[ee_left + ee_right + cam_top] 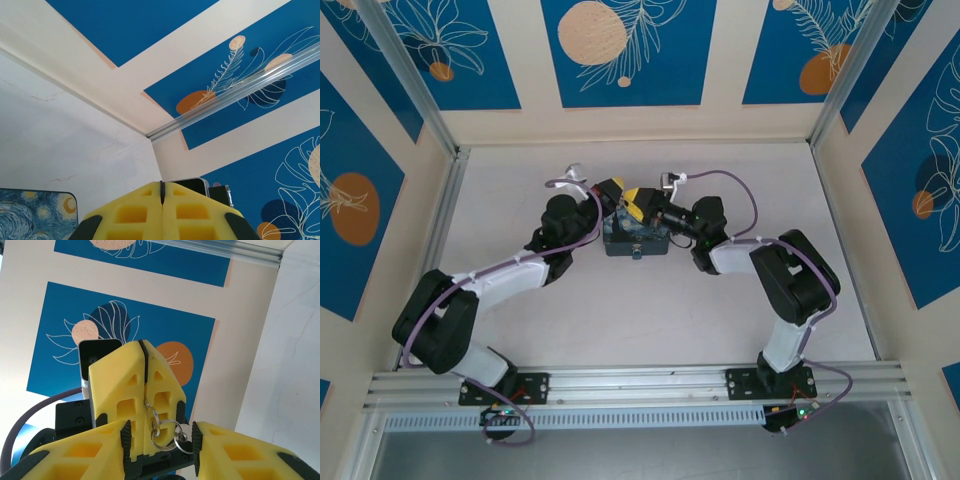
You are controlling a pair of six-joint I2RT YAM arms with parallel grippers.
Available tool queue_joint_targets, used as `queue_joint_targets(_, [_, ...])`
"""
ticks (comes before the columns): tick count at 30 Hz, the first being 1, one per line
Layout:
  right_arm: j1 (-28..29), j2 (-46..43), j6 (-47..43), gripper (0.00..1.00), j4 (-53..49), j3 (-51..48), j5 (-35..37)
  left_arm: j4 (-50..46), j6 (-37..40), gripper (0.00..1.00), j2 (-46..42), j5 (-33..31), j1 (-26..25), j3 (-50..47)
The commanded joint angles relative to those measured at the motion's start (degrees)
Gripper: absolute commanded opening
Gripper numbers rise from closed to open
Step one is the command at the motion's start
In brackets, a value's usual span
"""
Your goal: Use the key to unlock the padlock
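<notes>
My left gripper (162, 185) is shut, and a thin dark sliver, the edge of its black rubber pads, shows in the seam between its yellow fingers. In the right wrist view the same shut fingers (125, 390) point up, the black pads show in their seam, and a key ring (164, 436) with a small metal tag dangles from it. My right gripper (160, 446) is open, one finger on each side of that ring. In the top view the left gripper (612, 190) and right gripper (642, 205) meet above the painted box (635, 243). The padlock is hidden.
The dark-blue-and-yellow painted box (30, 215) lies mid-table under both wrists. Blue-and-cream patterned walls with aluminium corner rails (440, 130) enclose the white table (620, 320) on three sides. Purple cables (740, 195) loop off both arms.
</notes>
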Motion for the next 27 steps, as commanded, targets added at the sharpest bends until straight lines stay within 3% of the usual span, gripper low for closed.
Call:
queue_joint_targets(1, [0.43,0.84,0.32,0.39,2.33,1.76,0.97,2.57,-0.61,0.0,0.52,-1.33,-0.56,-0.84])
queue_joint_targets(27, [0.52,3.54,2.69,0.21,5.62,2.59,1.23,2.66,-1.06,0.0,0.84,-3.33,-1.09,-0.97])
